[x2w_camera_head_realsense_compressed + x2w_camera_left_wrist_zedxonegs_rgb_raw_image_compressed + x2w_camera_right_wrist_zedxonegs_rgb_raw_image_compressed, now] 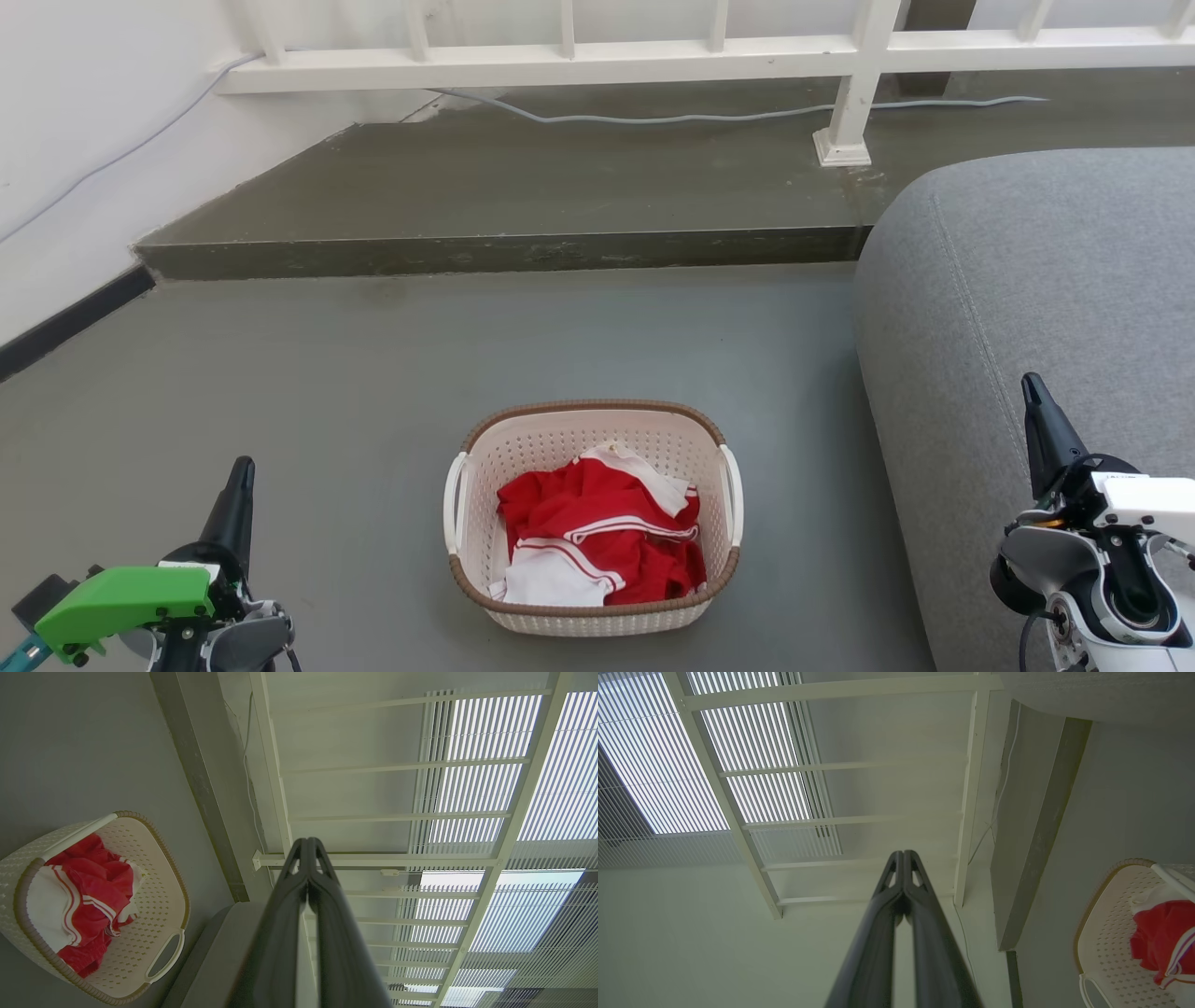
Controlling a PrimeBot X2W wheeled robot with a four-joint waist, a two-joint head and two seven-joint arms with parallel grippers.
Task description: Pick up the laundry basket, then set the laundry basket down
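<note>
Sitting on the floor (327,373) dead centre, the laundry basket (523,448) lies between both arms, one loop handle toward each. Left pincer (241,469), fingers pressed together and holding nothing, looks nearer; right pincer (1031,383), likewise closed and empty, hangs farther off above the sofa (980,280).

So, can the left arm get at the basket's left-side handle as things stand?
Probably yes: only bare floor lies between the left end effector and the laundry basket's left handle. It is shut, so it must open first.
</note>
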